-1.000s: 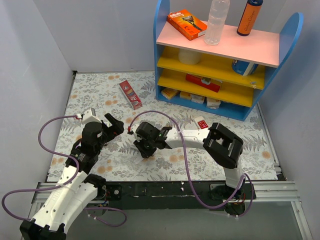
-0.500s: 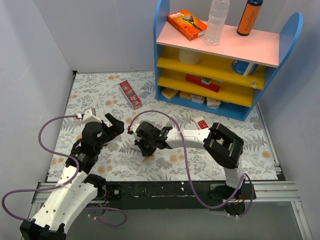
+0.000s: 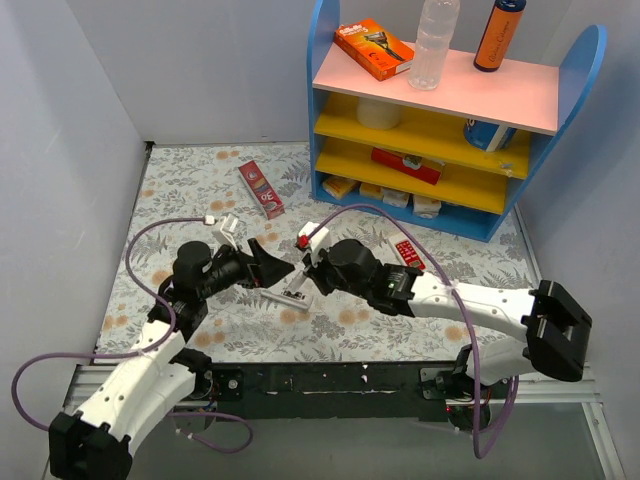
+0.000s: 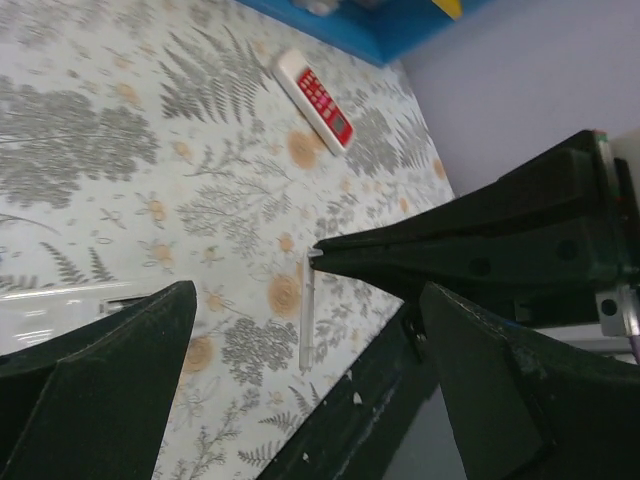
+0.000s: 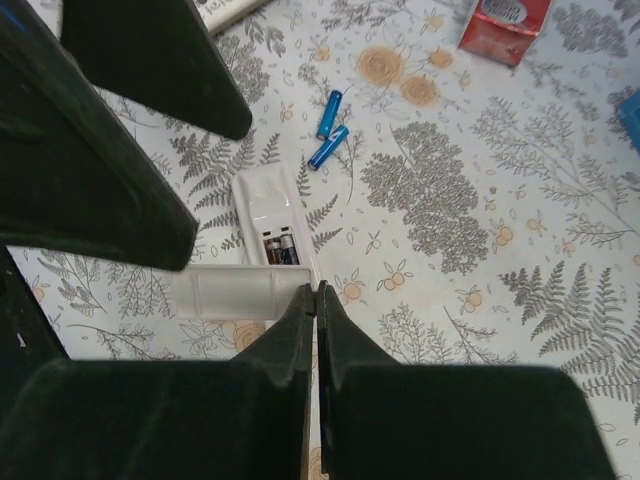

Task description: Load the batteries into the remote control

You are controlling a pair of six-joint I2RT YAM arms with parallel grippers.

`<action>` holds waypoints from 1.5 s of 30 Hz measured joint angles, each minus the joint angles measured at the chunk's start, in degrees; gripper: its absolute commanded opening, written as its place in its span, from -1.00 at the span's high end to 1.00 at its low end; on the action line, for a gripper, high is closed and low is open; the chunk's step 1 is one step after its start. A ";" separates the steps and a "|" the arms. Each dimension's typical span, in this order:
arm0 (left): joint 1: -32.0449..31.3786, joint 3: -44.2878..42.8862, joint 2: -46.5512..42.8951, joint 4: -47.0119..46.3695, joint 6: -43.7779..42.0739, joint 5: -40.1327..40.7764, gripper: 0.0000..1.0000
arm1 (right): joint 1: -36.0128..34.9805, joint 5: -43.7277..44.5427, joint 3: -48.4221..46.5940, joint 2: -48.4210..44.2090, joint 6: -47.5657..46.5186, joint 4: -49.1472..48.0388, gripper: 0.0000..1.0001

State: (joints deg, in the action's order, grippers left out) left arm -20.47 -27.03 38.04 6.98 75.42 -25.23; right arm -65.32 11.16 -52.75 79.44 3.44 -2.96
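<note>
In the right wrist view the white remote control point(image 5: 262, 205) lies face down with its compartment open. Two dark batteries point(image 5: 280, 250) sit in the compartment. My right gripper point(image 5: 316, 290) is shut on the edge of a translucent white battery cover point(image 5: 235, 292) and holds it just above the remote. In the left wrist view the cover point(image 4: 306, 325) shows edge-on at the right gripper's tip. My left gripper point(image 4: 308, 292) is open wide and empty, right beside the right gripper. In the top view the left gripper point(image 3: 275, 268) and the right gripper point(image 3: 300, 283) meet at mid-mat.
Two small blue cylinders point(image 5: 328, 130) lie on the floral mat beyond the remote. A red box point(image 3: 261, 189) lies at the back. A red-faced remote point(image 3: 405, 252) lies to the right. A blue and yellow shelf point(image 3: 450, 120) stands at the back right.
Both arms moved: the right wrist has swung right and now reaches leftward, holding the white cover off the mat. The left gripper has moved right to meet it.
</note>
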 measured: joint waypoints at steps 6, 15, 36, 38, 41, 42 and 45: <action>-1.64 0.04 8.70 -7.93 1.09 -13.86 -0.49 | 0.00 2.43 5.49 -5.86 -2.01 -6.19 0.97; -9.94 -0.76 13.33 -10.12 -0.22 -13.86 0.16 | 0.00 5.16 8.35 -10.38 -2.43 -10.14 0.97; -13.88 -8.28 15.15 -1.95 -17.03 -2.36 1.00 | 0.00 4.83 9.27 -12.39 -0.52 -7.08 0.05; -13.97 -8.72 14.60 -1.31 -20.83 -2.21 1.00 | 0.44 3.69 7.43 -12.39 0.48 -3.50 -0.21; -14.93 -8.70 12.85 -0.57 -27.65 -1.88 1.00 | 2.97 -0.74 3.91 -12.81 3.56 1.68 -0.32; -15.37 -8.70 12.26 -0.46 -29.83 -1.73 1.00 | 5.35 -4.35 2.43 -13.14 5.51 3.69 -0.32; -17.20 -8.72 10.91 -0.26 -36.39 -0.81 1.00 | 14.27 -15.10 -0.17 -14.12 10.45 6.54 -0.37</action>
State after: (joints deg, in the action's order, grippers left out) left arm -37.67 -35.75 48.95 6.72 39.03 -26.04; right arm -51.05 -3.95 -52.93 65.32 13.89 3.57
